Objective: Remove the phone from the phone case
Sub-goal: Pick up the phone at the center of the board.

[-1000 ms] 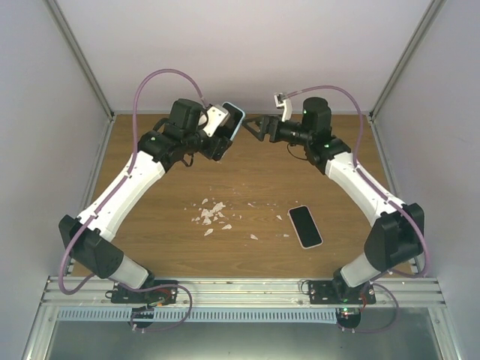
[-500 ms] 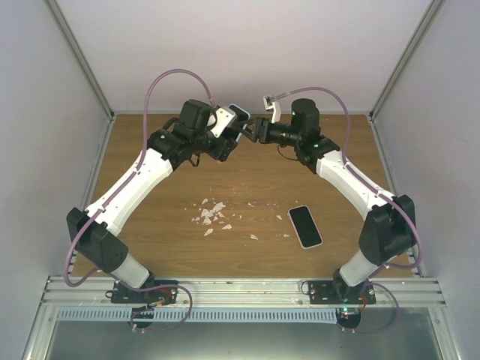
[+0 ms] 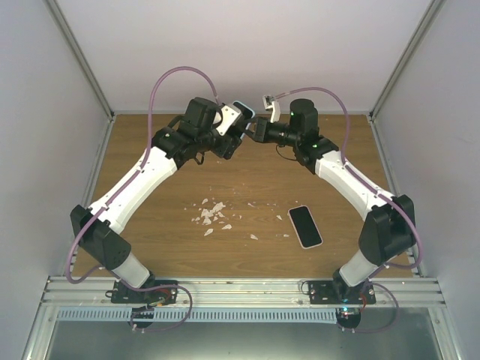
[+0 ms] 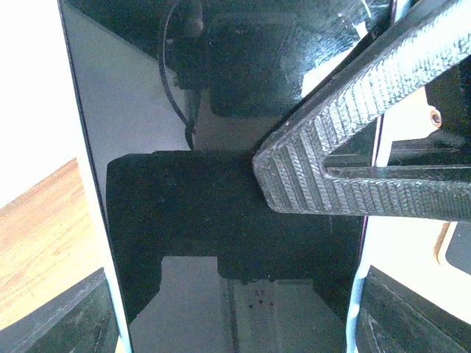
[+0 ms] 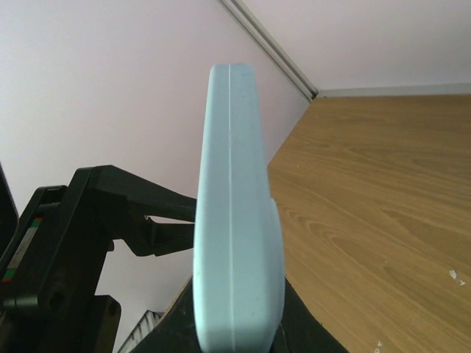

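Raised above the far edge of the tabletop [image 3: 255, 180], the light-blue phone case [image 5: 235, 220] with the phone [image 4: 221, 243] inside sits clamped across its width in the wide-spread left hand [image 3: 236, 124], the right hand [image 3: 253, 128] pinched on one long edge.

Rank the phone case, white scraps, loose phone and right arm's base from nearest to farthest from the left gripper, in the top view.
1. phone case: held by the left gripper, at the back.
2. white scraps: mid-table, left of centre.
3. loose phone: on the table, right of the scraps.
4. right arm's base: near edge, right side.
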You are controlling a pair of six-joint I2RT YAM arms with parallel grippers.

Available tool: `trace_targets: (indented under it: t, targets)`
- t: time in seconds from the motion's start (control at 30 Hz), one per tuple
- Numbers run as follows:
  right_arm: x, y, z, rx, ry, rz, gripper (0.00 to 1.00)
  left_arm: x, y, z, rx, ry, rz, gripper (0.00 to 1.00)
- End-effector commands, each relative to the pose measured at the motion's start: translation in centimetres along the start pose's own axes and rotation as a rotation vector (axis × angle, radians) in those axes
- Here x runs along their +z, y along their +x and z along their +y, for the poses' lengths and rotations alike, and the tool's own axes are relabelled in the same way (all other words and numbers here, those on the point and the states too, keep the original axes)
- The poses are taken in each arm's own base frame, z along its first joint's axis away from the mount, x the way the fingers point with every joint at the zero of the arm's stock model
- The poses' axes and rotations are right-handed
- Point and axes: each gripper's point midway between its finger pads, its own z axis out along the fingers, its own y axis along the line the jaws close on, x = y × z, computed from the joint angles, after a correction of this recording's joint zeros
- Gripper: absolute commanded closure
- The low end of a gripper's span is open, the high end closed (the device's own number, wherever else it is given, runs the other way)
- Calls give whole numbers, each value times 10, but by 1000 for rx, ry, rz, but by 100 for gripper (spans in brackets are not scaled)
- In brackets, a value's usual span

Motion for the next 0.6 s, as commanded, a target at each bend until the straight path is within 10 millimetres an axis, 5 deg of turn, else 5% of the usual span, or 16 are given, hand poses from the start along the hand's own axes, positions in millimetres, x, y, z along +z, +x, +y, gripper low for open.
trace_targets:
  t: [0.0, 0.1, 0.27, 0.57]
  targets:
    - [0, -2, 16, -35, -44, -5, 94, -8, -39, -5, -1, 13, -137, 41]
    - [-4, -5, 15, -41, -40, -13, 99, -11, -37, -7, 3, 27, -136, 34]
    - [-19, -16, 15, -60, -44, -42, 100, -14, -25, -12, 24, 51, -114, 3]
    - [-63, -38, 13, -127, -111, -97, 100, -30, -5, -22, 36, 174, -104, 1]
